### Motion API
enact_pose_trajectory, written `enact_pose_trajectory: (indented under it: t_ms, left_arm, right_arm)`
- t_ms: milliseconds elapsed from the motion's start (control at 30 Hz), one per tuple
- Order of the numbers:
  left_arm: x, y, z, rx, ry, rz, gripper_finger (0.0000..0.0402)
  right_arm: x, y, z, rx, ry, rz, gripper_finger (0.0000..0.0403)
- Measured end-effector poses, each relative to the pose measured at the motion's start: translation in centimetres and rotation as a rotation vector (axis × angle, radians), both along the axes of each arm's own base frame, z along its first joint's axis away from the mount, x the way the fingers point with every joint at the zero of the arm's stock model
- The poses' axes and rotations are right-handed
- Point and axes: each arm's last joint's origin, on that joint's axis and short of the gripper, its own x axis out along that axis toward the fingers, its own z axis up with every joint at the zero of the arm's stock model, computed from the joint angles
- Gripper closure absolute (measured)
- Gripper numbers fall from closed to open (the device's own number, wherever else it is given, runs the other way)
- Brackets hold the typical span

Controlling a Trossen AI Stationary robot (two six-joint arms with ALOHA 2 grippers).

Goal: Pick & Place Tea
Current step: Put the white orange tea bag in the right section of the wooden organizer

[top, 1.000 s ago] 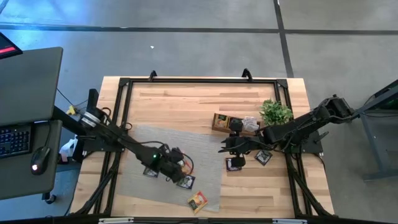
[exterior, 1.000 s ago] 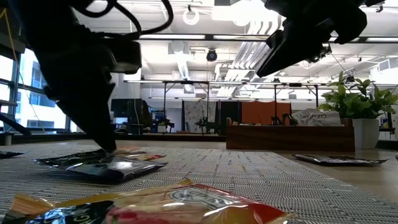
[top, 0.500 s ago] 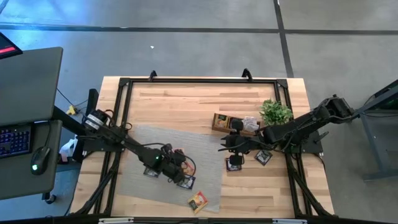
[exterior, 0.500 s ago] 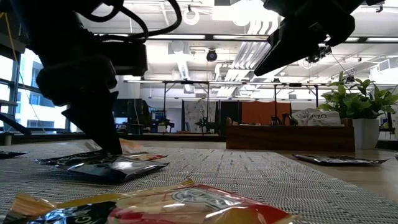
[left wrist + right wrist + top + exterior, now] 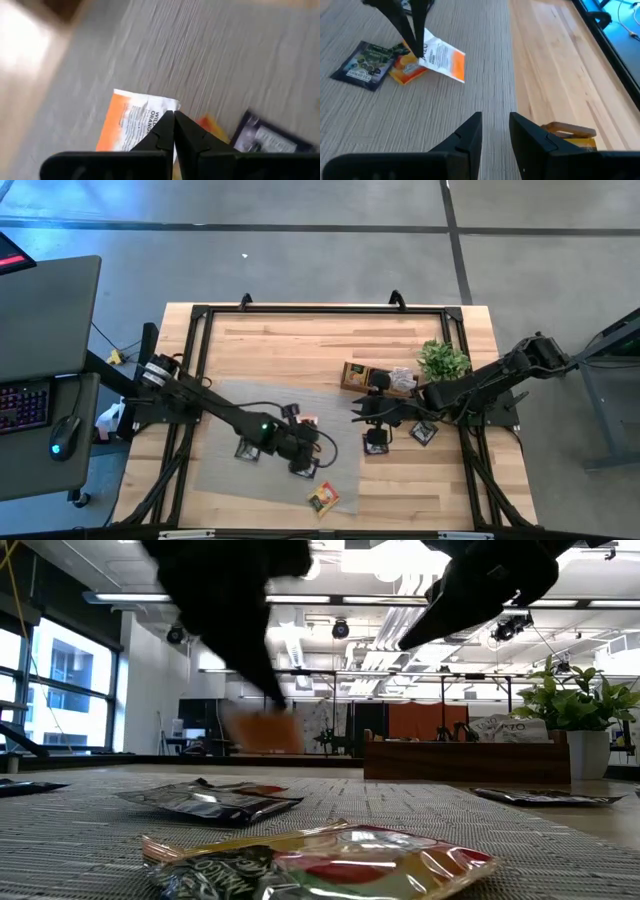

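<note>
Tea sachets lie scattered over the pale wooden worktop point(image 5: 300, 340) and the grey woven mat point(image 5: 225, 470) on its near left part. The left pincer point(image 5: 173, 116) is pressed together on the edge of a flat white-and-orange paper sachet point(image 5: 131, 125), and the low view shows that sachet point(image 5: 262, 730) hanging clear of the mat, blurred, under the dark left arm. From above, the same packet point(image 5: 306, 421) shows just past the left pincer point(image 5: 298, 418), over the middle of the mat. Seen from the right wrist, the pinched sachet point(image 5: 442, 58) hangs tilted from the two thin fingers point(image 5: 420, 27) of the left arm, just above the mat.

Below it on the mat rest a black square foil sachet point(image 5: 364, 66) and an orange-and-yellow one point(image 5: 406, 69), touching each other. Low view: a black foil packet point(image 5: 210, 802) lies flat on the weave, and nearer the camera a crinkled red, green and yellow sachet point(image 5: 320, 860) fills the foreground. From overhead that colourful packet point(image 5: 322, 498) sits near the mat's front corner, and another dark sachet point(image 5: 246, 450) lies beside the left arm.

The right pincer point(image 5: 495, 122) hovers over the mat's edge, its fingers spread apart with nothing between them; from above it point(image 5: 360, 412) hangs near the long brown wooden tray point(image 5: 352, 376) and the small green plant in a white pot point(image 5: 443, 361). A black sachet point(image 5: 423, 433) rests on bare wood by the right arm
</note>
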Motion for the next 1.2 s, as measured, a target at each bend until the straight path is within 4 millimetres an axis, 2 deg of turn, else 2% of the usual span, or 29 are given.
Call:
enact_pose_trajectory:
  t_ms: [100,200,333,567,767,1000,1200]
  left_arm:
    - [1.3,0.1,2.3,0.029,-0.042,-0.088,0.0400]
    - [1.9,0.7,3.1,0.054,-0.014,-0.207,0.0401]
    - [2.5,1.5,3.5,0.105,0.013,-0.360,0.0401]
    - [2.6,1.9,3.5,0.292,0.077,-0.676,0.0401]
    - [2.9,1.7,3.7,0.430,0.061,-0.850,0.0401]
    - [2.8,1.6,3.7,0.457,0.071,-0.930,0.0401]
    - [3.0,1.5,3.2,0.460,0.079,-0.938,0.0401]
  right_arm:
    - [0.1,0.0,0.2,-0.005,-0.024,-0.018,0.0308]
    - [0.1,-0.1,0.2,-0.035,-0.018,-0.001,0.0309]
    - [0.4,-0.9,0.1,-0.059,0.021,0.105,0.0309]
    - [1.0,-3.5,0.0,0.037,0.056,0.358,0.0309]
    - [1.6,-6.4,-0.3,0.176,0.015,0.521,0.0309]
    - [3.8,-8.8,-2.8,0.360,-0.028,0.572,0.0308]
    - [5.3,-9.9,-5.3,0.471,-0.044,0.558,0.0308]
